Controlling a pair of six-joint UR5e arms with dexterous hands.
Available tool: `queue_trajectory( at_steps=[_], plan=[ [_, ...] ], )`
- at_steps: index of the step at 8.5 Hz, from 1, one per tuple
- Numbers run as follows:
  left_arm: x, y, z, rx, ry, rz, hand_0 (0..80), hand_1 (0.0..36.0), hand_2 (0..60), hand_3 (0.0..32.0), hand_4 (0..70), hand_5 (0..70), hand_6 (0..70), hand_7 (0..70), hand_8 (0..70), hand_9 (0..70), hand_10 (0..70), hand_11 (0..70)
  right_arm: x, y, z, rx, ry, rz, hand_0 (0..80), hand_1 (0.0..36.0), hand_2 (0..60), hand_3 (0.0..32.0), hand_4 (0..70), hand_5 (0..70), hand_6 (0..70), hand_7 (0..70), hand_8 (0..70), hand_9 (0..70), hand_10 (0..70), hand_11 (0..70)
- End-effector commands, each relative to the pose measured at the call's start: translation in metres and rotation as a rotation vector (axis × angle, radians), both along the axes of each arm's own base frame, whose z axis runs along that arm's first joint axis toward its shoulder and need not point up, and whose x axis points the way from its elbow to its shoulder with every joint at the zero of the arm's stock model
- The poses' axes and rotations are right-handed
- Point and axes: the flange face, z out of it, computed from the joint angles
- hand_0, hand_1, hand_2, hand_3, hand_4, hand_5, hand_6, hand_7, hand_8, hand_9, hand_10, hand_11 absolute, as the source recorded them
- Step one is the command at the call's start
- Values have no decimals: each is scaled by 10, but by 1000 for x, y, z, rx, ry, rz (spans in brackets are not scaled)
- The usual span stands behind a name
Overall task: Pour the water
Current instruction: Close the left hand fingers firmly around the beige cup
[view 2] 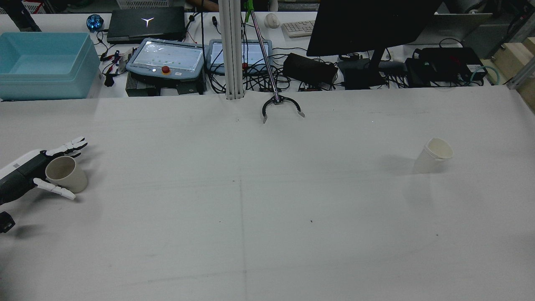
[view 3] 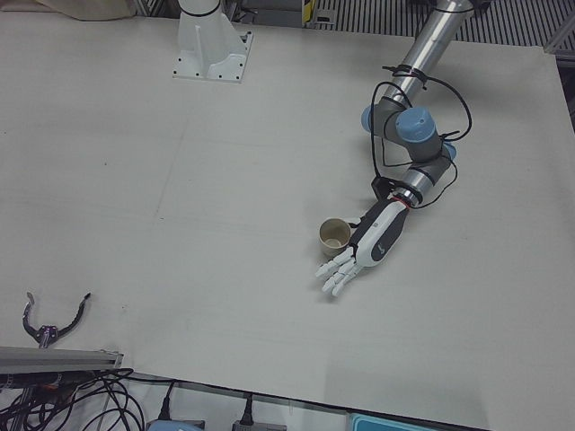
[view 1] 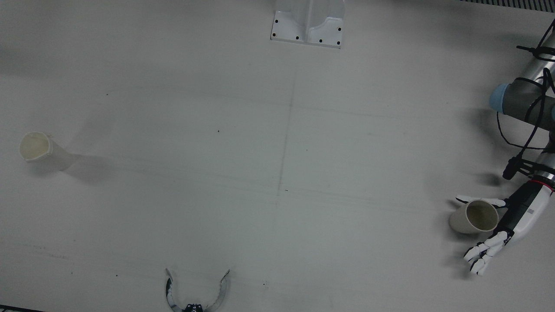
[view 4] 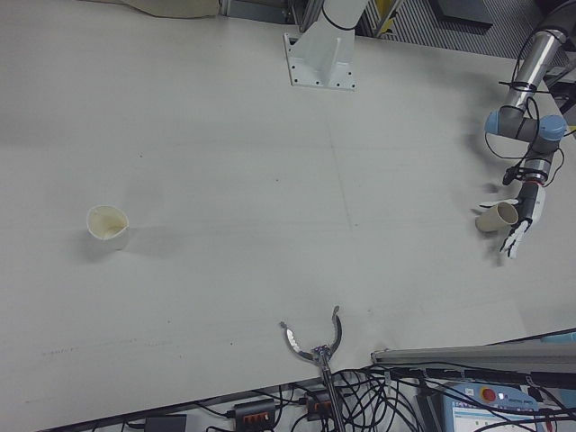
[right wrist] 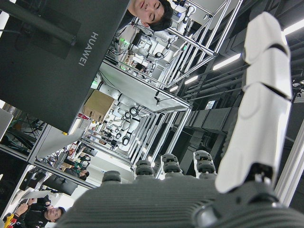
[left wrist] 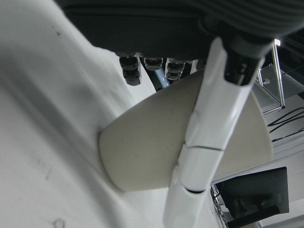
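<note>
While your left hand sat spread around beige paper cup, nothing was gripped; you needed fingers closed evenly mid-wall, cup upright. Right hand empty, fingers extended.

Even overhead light; soft shadows fall beside each cup on the pale table. Hand views close, blurred; ceiling strips glare.

Left robot hand low, fingers spread straight, thumb apart. Right robot hand seen only by its own camera, fingers extended.
</note>
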Motion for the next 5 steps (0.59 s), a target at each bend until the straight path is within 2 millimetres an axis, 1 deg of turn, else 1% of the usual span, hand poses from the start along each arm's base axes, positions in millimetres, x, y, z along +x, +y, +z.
queue_trajectory(
  at_steps=[1, 3, 4, 5],
  plan=[
    [32, 8, -8, 2, 8, 48, 800, 360, 0, 0, 266, 0, 48, 55, 38, 7, 57, 136, -1, 0, 0, 0, 0, -1, 519, 202, 138, 86, 5, 73, 63, 68, 58, 31, 0, 0],
    [34, 7, -11, -2, 9, 53, 800, 360, 0, 0, 265, 0, 47, 54, 37, 8, 57, 136, 1, 1, 2, -3, -2, 3, 517, 199, 137, 84, 10, 73, 66, 77, 60, 34, 0, 0],
    [33, 8, -9, -20, 20, 58, 800, 360, 0, 0, 265, 0, 48, 54, 38, 8, 57, 136, 1, 1, 2, -3, -2, 1, 518, 200, 136, 80, 6, 73, 65, 71, 61, 34, 0, 0],
    [33, 8, -8, -27, 22, 60, 800, 360, 0, 0, 267, 0, 47, 54, 39, 8, 57, 136, 1, 1, 3, -5, -2, 1, 517, 199, 136, 84, 4, 73, 63, 69, 59, 32, 0, 0]
  ],
)
